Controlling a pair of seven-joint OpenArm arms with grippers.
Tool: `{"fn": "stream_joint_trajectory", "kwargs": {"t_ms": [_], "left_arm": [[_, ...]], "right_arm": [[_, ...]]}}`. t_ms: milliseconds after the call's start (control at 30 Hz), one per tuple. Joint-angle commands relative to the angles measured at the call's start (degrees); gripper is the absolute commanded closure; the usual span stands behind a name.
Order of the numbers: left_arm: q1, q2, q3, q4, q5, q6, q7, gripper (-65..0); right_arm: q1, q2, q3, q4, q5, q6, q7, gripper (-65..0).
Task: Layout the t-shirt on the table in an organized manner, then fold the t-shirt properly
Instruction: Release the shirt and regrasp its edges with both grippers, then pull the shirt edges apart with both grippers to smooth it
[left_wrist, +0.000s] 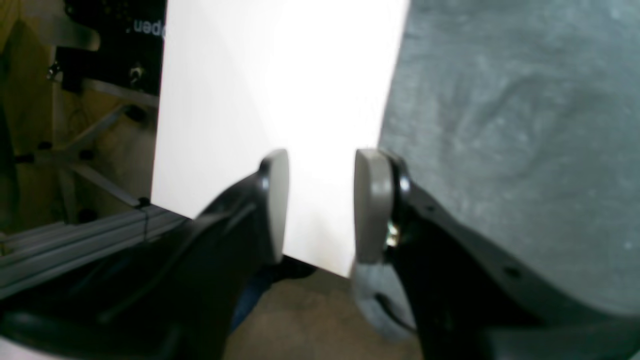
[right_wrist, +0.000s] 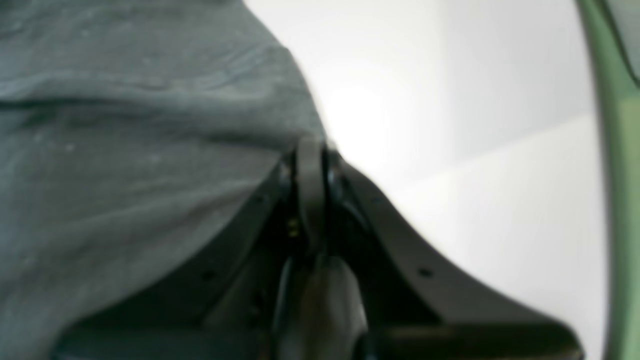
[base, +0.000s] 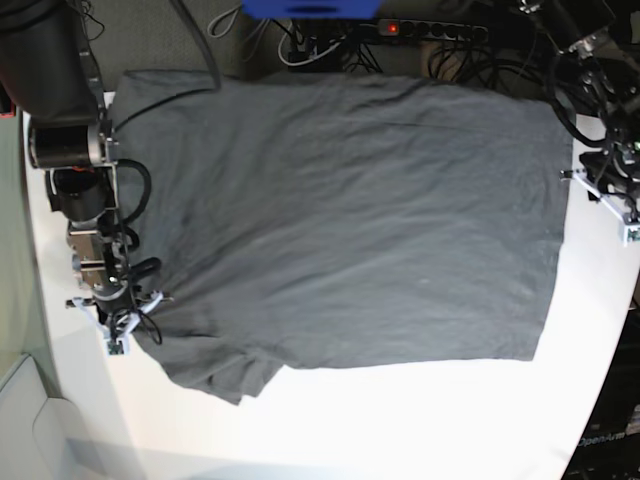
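The dark grey t-shirt (base: 350, 220) lies spread out and mostly flat across the white table (base: 400, 420), with one sleeve bunched at the lower left. My right gripper (base: 122, 322) is at the shirt's left edge. In the right wrist view it (right_wrist: 310, 165) is shut, pinching the edge of the shirt (right_wrist: 125, 150), and wrinkles run toward it. My left gripper (base: 608, 190) is just off the shirt's right edge. In the left wrist view it (left_wrist: 325, 205) is open and empty over bare table (left_wrist: 275, 75), with the shirt (left_wrist: 525, 125) beside its right finger.
A power strip (base: 430, 28) with a red light and tangled cables lie beyond the table's far edge. A metal frame rail (left_wrist: 75, 240) runs below the table edge. A green edge (right_wrist: 615, 150) borders the table on the right wrist view's right.
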Motion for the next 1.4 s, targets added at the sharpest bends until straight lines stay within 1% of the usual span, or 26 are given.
{"fn": "stream_joint_trajectory", "kwargs": {"t_ms": [0,100,200,333,400,500,600,700,800,933,1033,1167,1233,1367], "left_arm": [[-0.65,-0.99,-0.06,0.96,0.0,0.12,-0.74,-21.2],[-0.65,-0.63,0.2,0.61,0.0,0.12,-0.74,-21.2],[-0.73,0.95,0.02,-0.45,0.35,0.12,-1.27,-21.2],[-1.44,1.39,0.2,-4.23,0.18,0.12,-1.27,-21.2],[-1.96,1.48,0.2,-6.16,0.27,0.12,-1.27,-21.2],[-1.96,1.48,0.2,-7.83,0.0,0.12,-1.27,-21.2],[-1.96,1.48,0.37,-8.18,0.0,0.12,-1.27,-21.2],[-1.96,1.83,1.08,-8.45,-0.09,0.03,-1.36,-21.2],[-1.96,2.44,3.28,-8.18,-0.09,0.03,-1.36,-21.2],[-3.64,2.71,6.18,-9.33,0.35,0.12,-4.26,-21.2],[-5.57,2.71,7.67,-14.07,0.35,0.12,-5.23,-21.2],[-8.56,2.18,7.5,-20.49,0.35,0.12,-5.4,-21.2],[-10.05,2.09,7.58,-24.01,0.35,0.12,-7.16,-21.2],[-11.9,2.0,7.67,-29.9,0.44,0.2,-10.85,-21.2]], "right_arm": [[1.32,0.56,0.14,0.73,-0.1,-1.42,-0.84,0.0],[0.71,0.56,3.3,5.39,-0.1,-1.24,-0.93,0.0],[-0.79,0.38,6.03,11.19,-0.1,-0.72,-2.6,0.0],[-5.27,0.3,6.65,22.36,-0.1,4.73,-12.53,0.0],[-8.96,-0.41,7.52,29.13,-0.1,5.97,-16.66,0.0],[-15.82,-2.25,9.02,40.29,-0.1,6.05,-21.23,0.0],[-22.59,-2.69,8.93,50.49,-0.1,6.14,-25.98,0.0],[-27.86,-4.8,8.75,57.61,-0.1,6.14,-28.36,0.0],[-32.61,-5.15,8.67,63.32,-0.1,6.14,-30.47,0.0],[-35.34,-5.24,8.67,63.32,-0.1,6.14,-30.2,0.0],[-34.63,-4.8,8.67,58.84,-0.1,6.14,-30.03,0.0],[-30.5,-4.45,8.93,51.37,-0.1,6.14,-30.03,0.0],[-27.51,-3.66,8.75,47.15,-0.1,6.14,-29.85,0.0],[-22.77,-3.4,8.67,38.36,-0.1,6.14,-26.42,0.0]]}}
